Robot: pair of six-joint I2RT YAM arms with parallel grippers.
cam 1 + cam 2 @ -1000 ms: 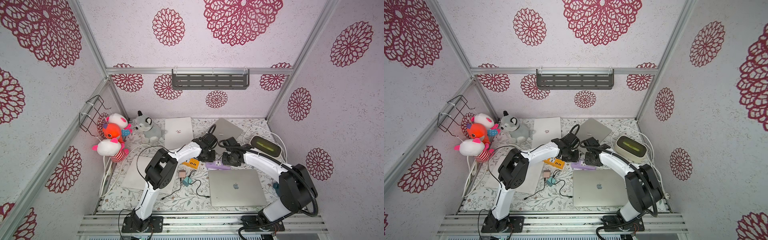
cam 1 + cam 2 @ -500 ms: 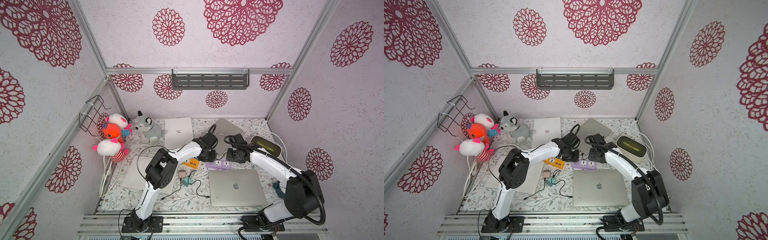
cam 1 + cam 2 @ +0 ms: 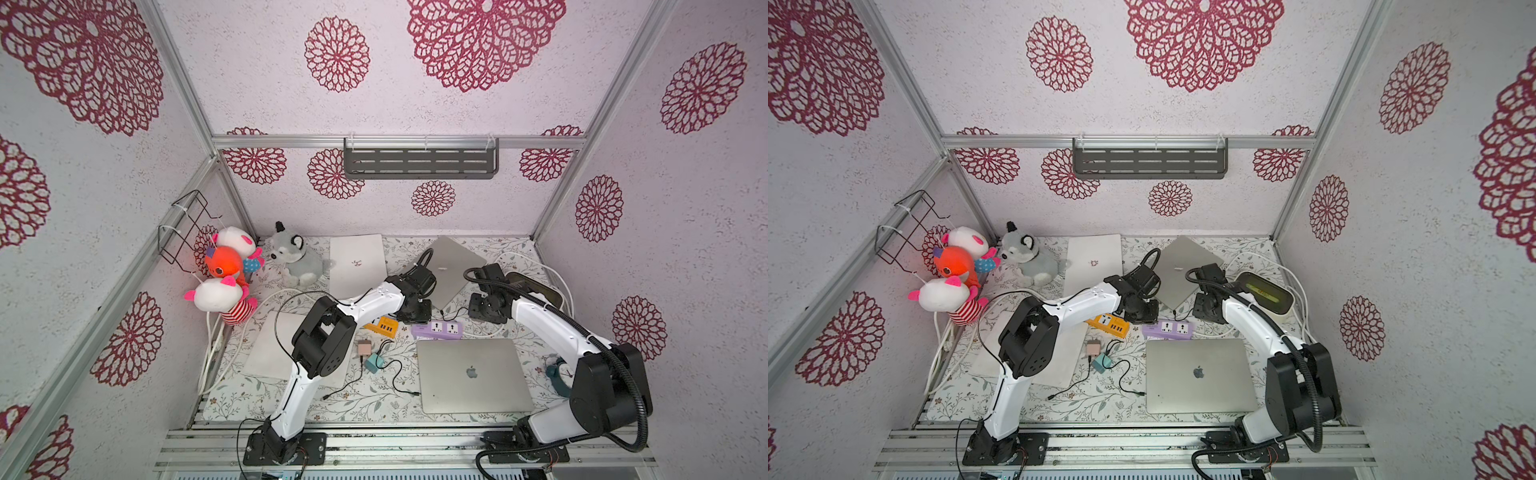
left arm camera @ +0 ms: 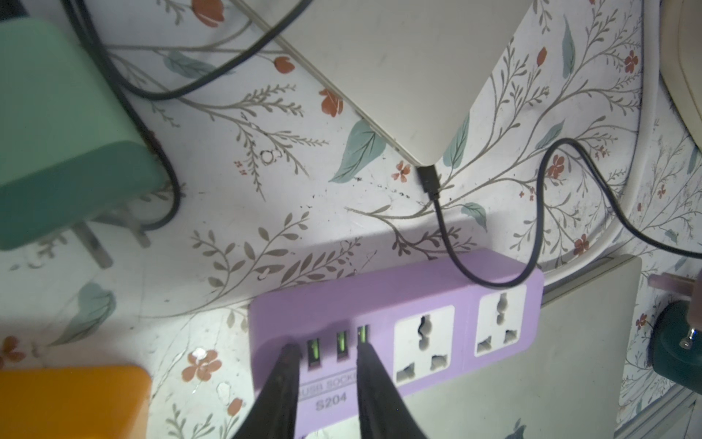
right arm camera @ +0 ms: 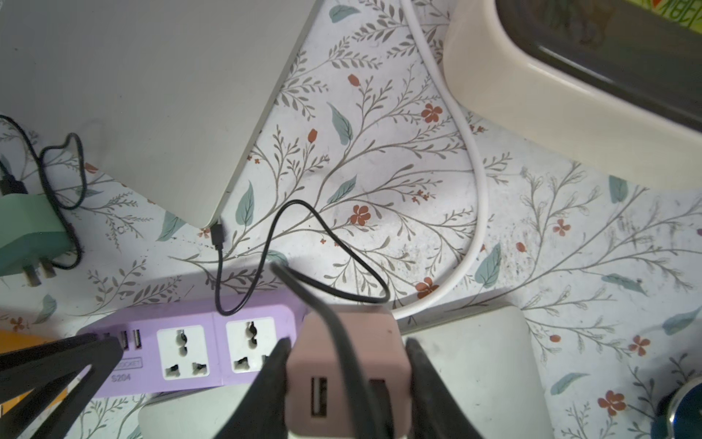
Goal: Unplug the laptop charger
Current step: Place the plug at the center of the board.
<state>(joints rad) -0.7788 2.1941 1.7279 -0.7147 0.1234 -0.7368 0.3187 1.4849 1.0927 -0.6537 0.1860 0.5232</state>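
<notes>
Floral tabletop (image 5: 380, 171); pink charger (image 5: 376, 342) in right fingers (image 5: 427, 384), near purple strip (image 5: 205, 315).

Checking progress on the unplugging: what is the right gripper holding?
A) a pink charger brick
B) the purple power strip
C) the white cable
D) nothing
A: in the right wrist view the right gripper has its jaws clamped on the pink charger brick, and both sockets of the purple power strip are empty.

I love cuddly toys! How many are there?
4. Grey plush husky at the back; white pink-eared plush, orange plush and white plush with red-striped body clustered together on the left.
</notes>
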